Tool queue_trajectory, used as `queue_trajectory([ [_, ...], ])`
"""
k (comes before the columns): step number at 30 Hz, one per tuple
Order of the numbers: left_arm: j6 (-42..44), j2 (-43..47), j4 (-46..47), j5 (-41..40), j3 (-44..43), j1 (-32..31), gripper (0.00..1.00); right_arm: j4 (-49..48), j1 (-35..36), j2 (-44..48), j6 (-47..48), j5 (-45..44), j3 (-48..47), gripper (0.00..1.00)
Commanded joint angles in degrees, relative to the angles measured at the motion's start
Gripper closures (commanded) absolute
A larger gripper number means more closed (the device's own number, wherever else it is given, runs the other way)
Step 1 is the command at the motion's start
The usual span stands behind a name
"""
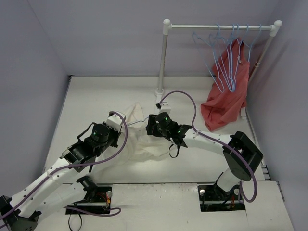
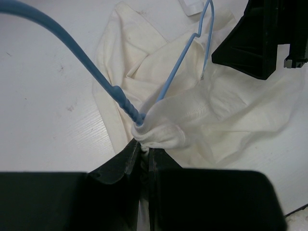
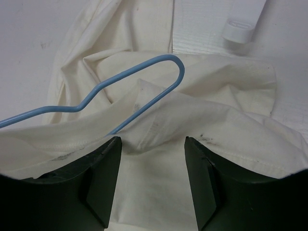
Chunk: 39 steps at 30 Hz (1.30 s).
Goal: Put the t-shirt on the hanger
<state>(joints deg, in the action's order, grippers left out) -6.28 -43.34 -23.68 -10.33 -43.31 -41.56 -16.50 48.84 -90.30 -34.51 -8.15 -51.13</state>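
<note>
The cream t-shirt [image 1: 144, 144] lies crumpled on the table between my two grippers. In the left wrist view a light-blue hanger [image 2: 110, 84] runs into a bunched fold of the t-shirt [image 2: 216, 115], and one of its shoulder ends lies over the cloth. My left gripper [image 2: 143, 147] is shut on that bunched fold, right where the wire enters it; it also shows in the top view [image 1: 117, 121]. My right gripper [image 3: 153, 139] is open and empty, with its jaws just above the t-shirt [image 3: 159, 183], close to the hanger's shoulder end. It also shows in the top view [image 1: 150, 126].
A white rail [image 1: 221, 26] on a white post [image 1: 163, 57] stands at the back right. Several light-blue hangers [image 1: 226, 62] and a red-coral garment [image 1: 226, 103] hang from it. The post's foot [image 3: 238, 29] sits just beyond the shirt. Grey walls enclose the white table [image 1: 96, 96].
</note>
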Motion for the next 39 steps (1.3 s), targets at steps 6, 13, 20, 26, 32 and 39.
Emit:
queue_trajectory([
  [6, -1.2, -0.7, 3.3, 0.0, -1.2, -0.7, 1.0, -4.1, 0.2, 2.9, -2.3, -5.1, -2.5, 0.48],
  [13, -1.3, -0.4, 3.1, -0.5, -1.0, -0.8, 1.0, -4.2, 0.1, 1.2, -3.2, -4.9, -3.3, 0.45],
  [20, -1.1, -0.5, 3.1, -0.5, -1.2, -0.8, 1.0, -4.8, 0.2, -1.5, -4.1, -3.4, -3.0, 0.45],
  [26, -0.9, -0.2, 2.9, -0.9, -1.2, -1.0, 1.0, -5.5, 0.1, -3.7, -4.6, -2.1, -2.5, 0.49],
  [32, -0.9, -0.1, 3.0, -0.7, -1.3, -1.0, 1.0, -6.0, -0.5, -3.9, -4.4, -1.0, -1.3, 0.74],
  [39, 0.7, 1.2, 3.1, 1.6, -1.3, -1.1, 1.0, -5.9, -2.2, 1.1, -1.9, -2.4, 1.0, 1.0],
])
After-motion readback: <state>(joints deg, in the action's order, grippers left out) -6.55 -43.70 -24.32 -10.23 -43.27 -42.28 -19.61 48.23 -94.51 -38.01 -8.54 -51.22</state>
